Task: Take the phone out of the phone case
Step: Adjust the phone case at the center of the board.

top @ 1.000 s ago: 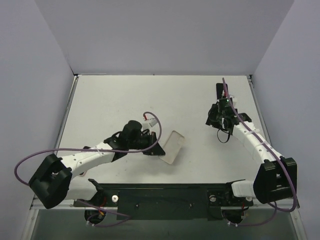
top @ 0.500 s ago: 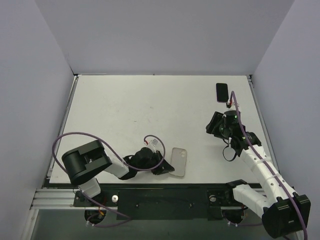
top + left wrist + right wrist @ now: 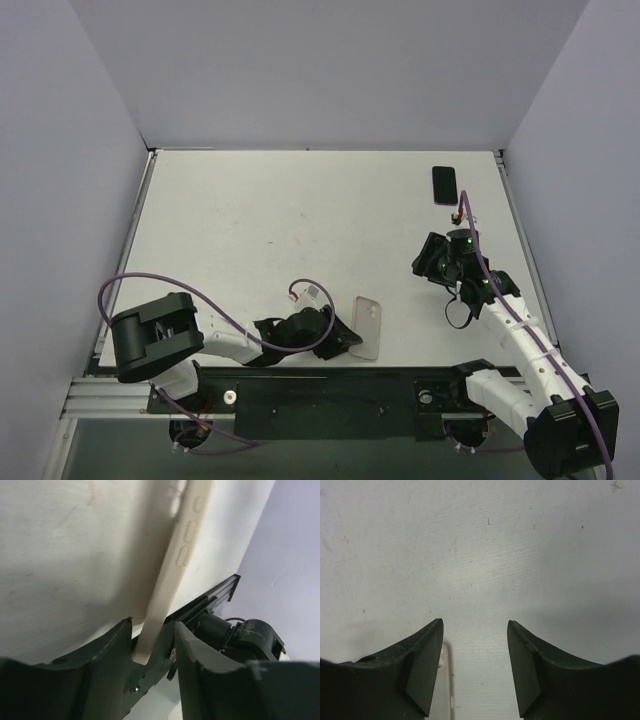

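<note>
Left end effector (image 3: 151,627): low at the near edge of table (image 3: 250,220), fingers either side of one short end of phone case (image 3: 368,325). Narrow dark gaps seem to show beside the case edge in left wrist view, so not clamped, just loose around it.

Phone case: pale, just right of the left end effector in top view. Long axis roughly near-to-far and straight out from between the fingers. Side buttons visible along the edge. Looks empty.

Phone (image 3: 444,183): dark, flat at the far right corner of the table, long axis near-to-far, well apart from the case.

Right end effector (image 3: 475,625): fingers spread wide, holding nothing, over bare table. Between phone and case but nearer the phone.

Judgement: separation looks done. Remaining move probably just backing straight off the case along its long axis. Left arm clearly the nearer one for that. Risk: dragging the case off the near edge.
</note>
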`<state>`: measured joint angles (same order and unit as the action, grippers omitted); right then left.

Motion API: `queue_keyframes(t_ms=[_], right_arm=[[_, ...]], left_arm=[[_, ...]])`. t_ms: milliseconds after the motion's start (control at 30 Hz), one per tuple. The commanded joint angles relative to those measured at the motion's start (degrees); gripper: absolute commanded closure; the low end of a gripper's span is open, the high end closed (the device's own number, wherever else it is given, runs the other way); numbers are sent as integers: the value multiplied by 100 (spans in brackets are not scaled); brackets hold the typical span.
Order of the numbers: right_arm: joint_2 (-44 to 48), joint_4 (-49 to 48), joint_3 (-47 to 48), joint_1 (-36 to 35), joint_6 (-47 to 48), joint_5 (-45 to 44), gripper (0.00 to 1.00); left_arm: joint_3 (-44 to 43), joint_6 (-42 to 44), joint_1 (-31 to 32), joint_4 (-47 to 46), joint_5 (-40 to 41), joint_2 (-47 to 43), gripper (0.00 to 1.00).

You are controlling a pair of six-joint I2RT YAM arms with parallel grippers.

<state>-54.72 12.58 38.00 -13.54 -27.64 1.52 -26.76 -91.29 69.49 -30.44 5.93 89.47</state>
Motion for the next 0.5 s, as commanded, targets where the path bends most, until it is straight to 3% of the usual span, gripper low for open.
queue_keyframes(t_ms=[0, 100, 300, 433, 467], right_arm=[[111, -63, -82, 27, -93, 164, 51], [119, -19, -38, 18, -23, 156, 51], [172, -98, -29, 18, -5, 217, 51], [242, -203, -38, 9, -66, 454, 51], [286, -255, -90, 9, -110, 602, 51]], left_arm=[[-338, -372, 108, 967, 276, -131, 31], [-627, -442, 170, 2292, 566, -656, 20], [-1092, -145, 187, 4277, 1172, -1598, 17], [-1700, 953, -356, 6222, 1900, -1941, 15], [-1674, 1277, -845, 6625, 1937, -2029, 15]])
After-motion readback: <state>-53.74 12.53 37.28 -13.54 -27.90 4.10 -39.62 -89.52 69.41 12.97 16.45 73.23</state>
